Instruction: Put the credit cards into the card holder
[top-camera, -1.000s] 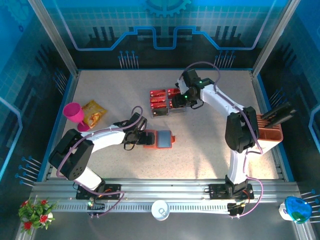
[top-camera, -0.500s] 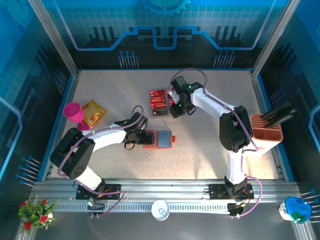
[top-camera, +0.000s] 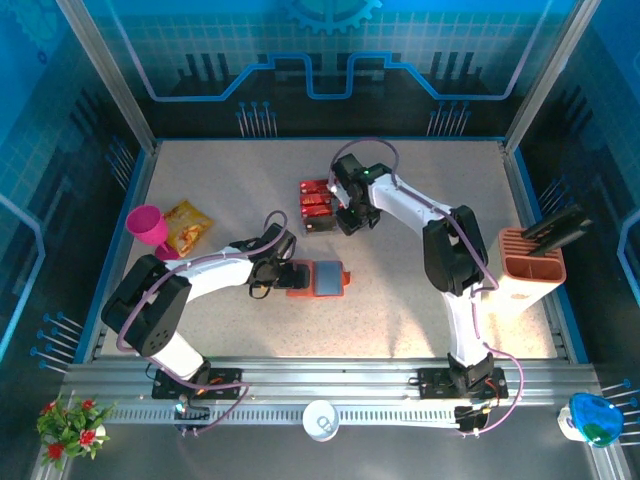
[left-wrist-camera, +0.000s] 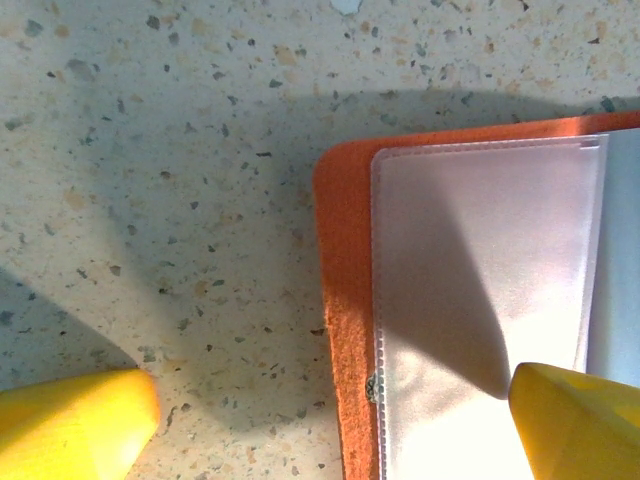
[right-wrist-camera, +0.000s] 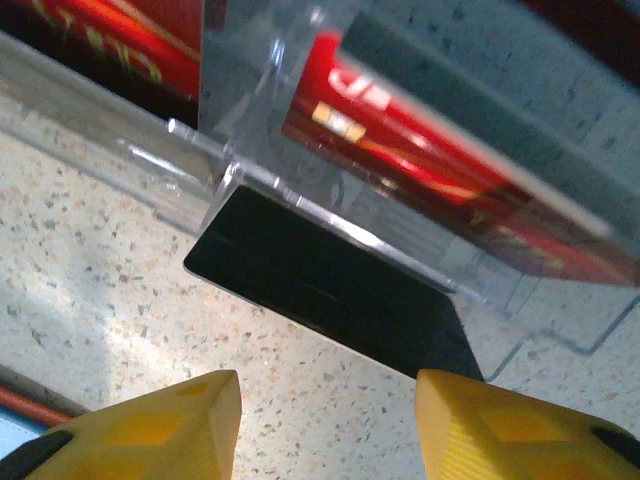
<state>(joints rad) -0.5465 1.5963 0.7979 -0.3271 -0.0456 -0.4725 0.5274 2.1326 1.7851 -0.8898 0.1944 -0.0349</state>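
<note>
Two arms work over the speckled table (top-camera: 230, 180) in the top view. The left gripper (top-camera: 283, 275) sits at the left edge of the open card holder (top-camera: 322, 278) near the middle, and the right gripper (top-camera: 350, 216) hangs just beside the credit cards (top-camera: 317, 203) farther back.

In the left wrist view, the yellow fingers (left-wrist-camera: 75, 420) are spread wide, one over bare table and the other above the holder's frosted pocket (left-wrist-camera: 480, 300).

In the right wrist view, the fingers (right-wrist-camera: 150, 425) are likewise parted. They face red cards in what looks like a clear stand (right-wrist-camera: 250, 90) with a black card in its front slot.
</note>
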